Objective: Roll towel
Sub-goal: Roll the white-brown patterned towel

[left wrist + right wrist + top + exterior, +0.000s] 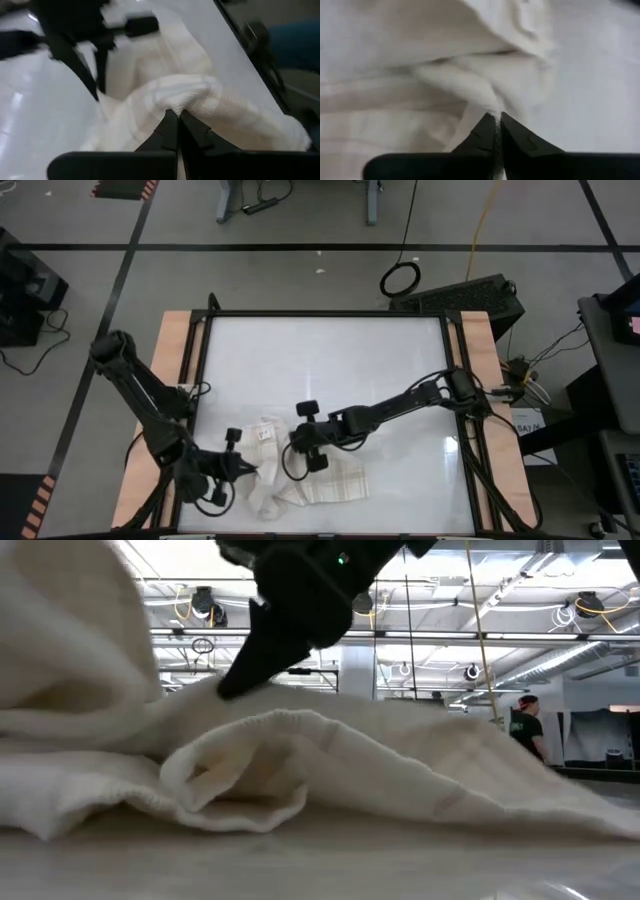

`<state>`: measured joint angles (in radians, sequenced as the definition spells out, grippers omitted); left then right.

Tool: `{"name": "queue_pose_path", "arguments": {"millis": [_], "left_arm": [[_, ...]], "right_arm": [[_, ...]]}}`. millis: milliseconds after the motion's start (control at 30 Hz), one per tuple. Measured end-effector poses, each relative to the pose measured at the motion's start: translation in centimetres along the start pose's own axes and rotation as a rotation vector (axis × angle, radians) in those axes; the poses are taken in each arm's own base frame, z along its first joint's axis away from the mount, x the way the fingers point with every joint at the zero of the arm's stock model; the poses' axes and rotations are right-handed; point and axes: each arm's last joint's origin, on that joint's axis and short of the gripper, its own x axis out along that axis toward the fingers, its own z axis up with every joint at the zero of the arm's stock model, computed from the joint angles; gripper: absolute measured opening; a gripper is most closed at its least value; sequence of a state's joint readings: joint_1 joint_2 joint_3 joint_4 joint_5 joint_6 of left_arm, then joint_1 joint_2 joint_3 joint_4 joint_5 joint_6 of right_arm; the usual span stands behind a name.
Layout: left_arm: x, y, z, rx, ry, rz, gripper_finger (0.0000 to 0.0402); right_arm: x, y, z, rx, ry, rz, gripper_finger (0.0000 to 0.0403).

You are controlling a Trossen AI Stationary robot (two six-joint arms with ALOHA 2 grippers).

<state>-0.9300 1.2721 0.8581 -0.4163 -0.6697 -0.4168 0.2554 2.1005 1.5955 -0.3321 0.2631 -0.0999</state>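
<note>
Cream-white fabric with a faint tan plaid grid is what you have in both sets of fingers: the towel lies crumpled near the front edge of the white table, a little left of the middle, bunched at its left end and flatter toward the right.

Your left gripper sits at the towel's left end. From its wrist camera you can see the two dark fingers pressed together with a fold of the waffle-textured cloth pinched at their tips, the fabric humping up just ahead of them.

Your right gripper reaches in from the right side of the table and comes down on the towel's upper edge, near a small white label sewn to the cloth. Its wrist camera shows the fingers closed to a narrow slit, with a thin ridge of cloth caught between the tips.

From table height you see the towel filling the foreground in soft folds, one loop curled open toward the camera, and a dark gripper tip touching the top of the heap. A person in dark clothes stands far back in the room on the right. Beyond the table's far right corner, a large black box lies on the floor.
</note>
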Motion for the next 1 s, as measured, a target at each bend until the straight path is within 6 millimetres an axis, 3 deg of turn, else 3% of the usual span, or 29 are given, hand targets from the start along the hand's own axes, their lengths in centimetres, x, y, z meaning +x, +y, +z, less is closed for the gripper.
{"name": "queue_pose_path", "arguments": {"millis": [267,400,500,733,1000], "left_arm": [[-1.1,2.4,1.2,0.000,-0.143,0.291,0.0003],[-1.6,3.5,1.7,-0.004,-0.193,0.419,0.0007],[-1.7,4.3,2.0,-0.017,-0.211,0.477,0.0008],[-1.0,5.9,2.6,-0.041,-0.204,0.568,0.0009],[-0.8,6.3,2.6,-0.051,-0.198,0.584,0.0010]], "right_arm": [[-5.2,0.1,1.1,0.077,0.013,-0.174,0.0188],[-7.6,1.8,1.0,0.099,0.047,-0.171,0.0255],[-8.2,3.8,1.0,0.095,0.032,-0.131,0.0277],[-6.2,8.1,1.8,0.252,-0.135,-0.061,0.0278],[-3.0,9.3,0.0,0.346,-0.091,-0.172,0.0276]]}}
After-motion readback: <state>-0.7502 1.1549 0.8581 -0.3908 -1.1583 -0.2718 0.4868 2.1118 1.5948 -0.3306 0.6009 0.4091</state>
